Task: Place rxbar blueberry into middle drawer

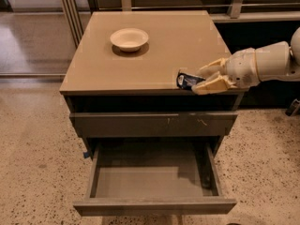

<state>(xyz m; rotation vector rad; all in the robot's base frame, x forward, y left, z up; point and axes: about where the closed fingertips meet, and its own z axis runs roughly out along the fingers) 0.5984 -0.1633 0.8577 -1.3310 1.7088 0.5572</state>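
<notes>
1. Speckled floor surrounds a grey-brown cabinet top [140, 64]; a cream bowl [129, 39] sits well behind the action.
2. Your gripper [197, 81] hangs at the top's front right edge, its fingers clamped on the rxbar blueberry [184, 80].
3. Below, the middle drawer [150, 179] stands open, under a shut, scratched drawer front [154, 124].
4. Risk: you seem to grip only one end, so the bar could pivot out, or you could clip that front while descending.

— What is the arm [276, 60] like?
— Smooth off-white shell; fat rounded cylinder sections; a thin tan seam rings it near the wrist.
— And the gripper [197, 81]?
— At three o'clock in the view; two tapered fingers [213, 84], yellower cream than the shell; a bulbous white housing behind them.
</notes>
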